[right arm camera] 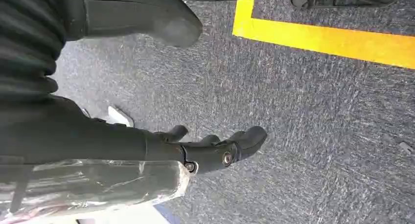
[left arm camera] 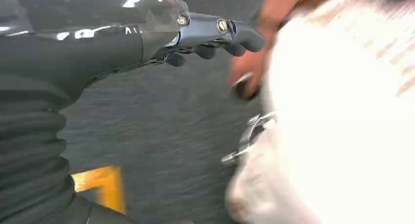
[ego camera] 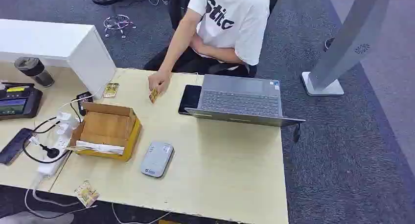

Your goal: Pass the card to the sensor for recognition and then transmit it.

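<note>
A person's hand (ego camera: pixel 158 80) holds the card (ego camera: pixel 154 95) over the table (ego camera: pixel 225 170), well away from the sensor (ego camera: pixel 156 159). The left hand (left arm camera: pixel 210 35) and right hand (right arm camera: pixel 215 145) hold nothing, fingers loosely apart, above the carpet.

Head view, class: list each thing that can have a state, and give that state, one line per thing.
laptop: lid open, folded far back.
cardboard box: flaps open, upright.
card: held by the person's hand, edge on the table.
phone: screen dark, flat beside the laptop.
left hand: holds nothing.
right hand: holds nothing, above the carpet.
</note>
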Action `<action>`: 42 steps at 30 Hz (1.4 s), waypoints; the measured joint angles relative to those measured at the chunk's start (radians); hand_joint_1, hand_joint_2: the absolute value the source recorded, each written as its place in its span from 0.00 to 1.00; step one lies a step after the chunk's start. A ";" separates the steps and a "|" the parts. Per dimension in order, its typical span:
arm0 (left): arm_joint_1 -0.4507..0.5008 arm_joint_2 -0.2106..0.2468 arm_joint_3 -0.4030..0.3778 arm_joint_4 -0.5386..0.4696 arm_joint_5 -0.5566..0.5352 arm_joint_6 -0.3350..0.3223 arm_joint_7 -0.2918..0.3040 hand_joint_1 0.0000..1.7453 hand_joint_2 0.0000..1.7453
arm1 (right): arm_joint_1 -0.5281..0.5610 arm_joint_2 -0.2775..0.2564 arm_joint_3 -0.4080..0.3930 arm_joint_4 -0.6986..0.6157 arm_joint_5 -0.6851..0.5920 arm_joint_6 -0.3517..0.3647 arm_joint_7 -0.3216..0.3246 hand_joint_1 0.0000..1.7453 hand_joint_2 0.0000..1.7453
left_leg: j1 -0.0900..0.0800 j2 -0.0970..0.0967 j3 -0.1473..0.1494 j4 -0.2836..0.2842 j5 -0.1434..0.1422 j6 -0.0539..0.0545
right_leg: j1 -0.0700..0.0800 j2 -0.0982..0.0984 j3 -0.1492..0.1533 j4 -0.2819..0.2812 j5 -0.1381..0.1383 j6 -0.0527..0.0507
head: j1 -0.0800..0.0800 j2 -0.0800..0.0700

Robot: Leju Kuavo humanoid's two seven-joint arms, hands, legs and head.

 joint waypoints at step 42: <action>0.164 -0.011 -0.261 -0.845 0.036 -0.510 -0.359 0.00 1.00 | 0.001 0.002 -0.021 -0.007 0.008 0.000 -0.011 0.00 1.00 | 0.000 0.001 0.001 0.000 0.000 0.000 | 0.000 0.001 0.000 0.000 0.000 -0.001 | -0.001 0.000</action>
